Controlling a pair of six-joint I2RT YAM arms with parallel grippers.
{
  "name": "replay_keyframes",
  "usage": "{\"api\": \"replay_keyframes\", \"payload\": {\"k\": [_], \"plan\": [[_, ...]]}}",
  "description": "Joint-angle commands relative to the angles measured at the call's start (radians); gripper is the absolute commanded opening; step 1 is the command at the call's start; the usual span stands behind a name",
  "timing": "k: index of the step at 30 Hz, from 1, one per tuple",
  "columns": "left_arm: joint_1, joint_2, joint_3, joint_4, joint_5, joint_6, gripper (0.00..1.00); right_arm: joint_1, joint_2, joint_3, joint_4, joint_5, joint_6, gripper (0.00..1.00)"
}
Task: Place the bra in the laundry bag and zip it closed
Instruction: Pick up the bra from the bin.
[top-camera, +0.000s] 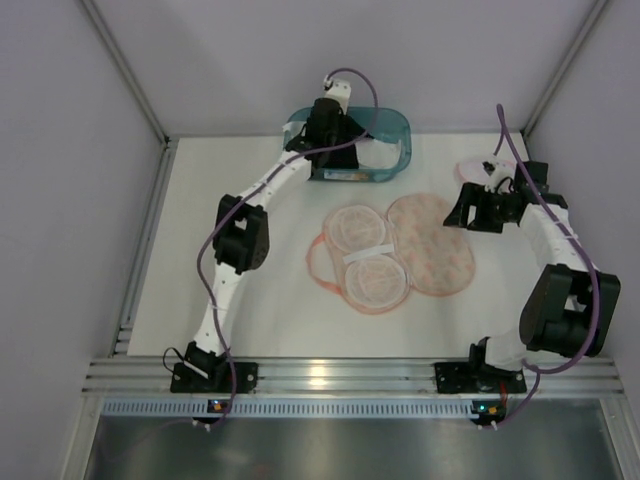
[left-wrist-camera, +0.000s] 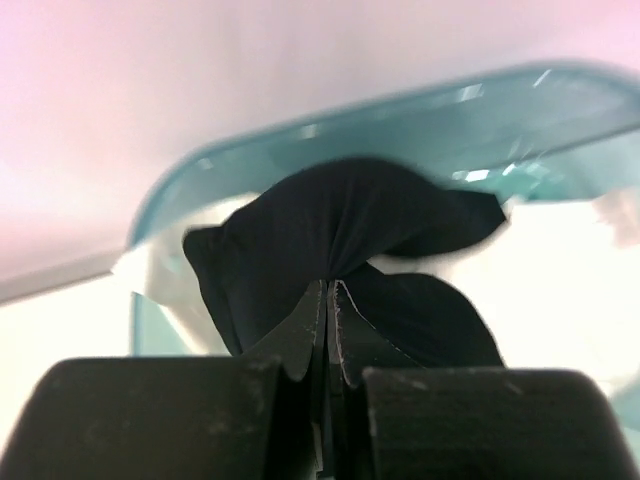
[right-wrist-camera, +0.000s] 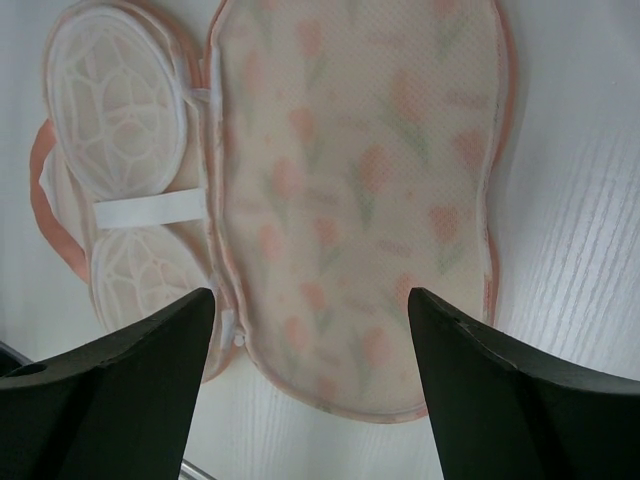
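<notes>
Left gripper (left-wrist-camera: 327, 295) clamps the black fabric bra (left-wrist-camera: 330, 230).
Pinched to lift from the teal plastic bin (left-wrist-camera: 400, 110); right gripper (right-wrist-camera: 310, 300) hovers spread over the open peach mesh laundry bag (right-wrist-camera: 350, 170).

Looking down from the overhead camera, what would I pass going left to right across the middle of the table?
left arm's black elbow joint → white mesh domed half of the peach-trimmed laundry bag → flat tulip-print fabric half of that bag → right arm's open black claw
</notes>
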Motion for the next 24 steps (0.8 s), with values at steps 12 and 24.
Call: {"api": "replay_keyframes", "payload": {"k": [12, 24], "plan": [[0.016, -0.719, -0.297, -0.092, 0.164, -0.046, 0.00, 0.046, -0.041, 0.087, 0.033, -0.146, 0.011, 0.80], [0.020, -1.215, -0.873, -0.339, 0.069, -0.121, 0.00, 0.243, -0.062, 0.110, 0.013, -0.182, -0.011, 0.80]]}}
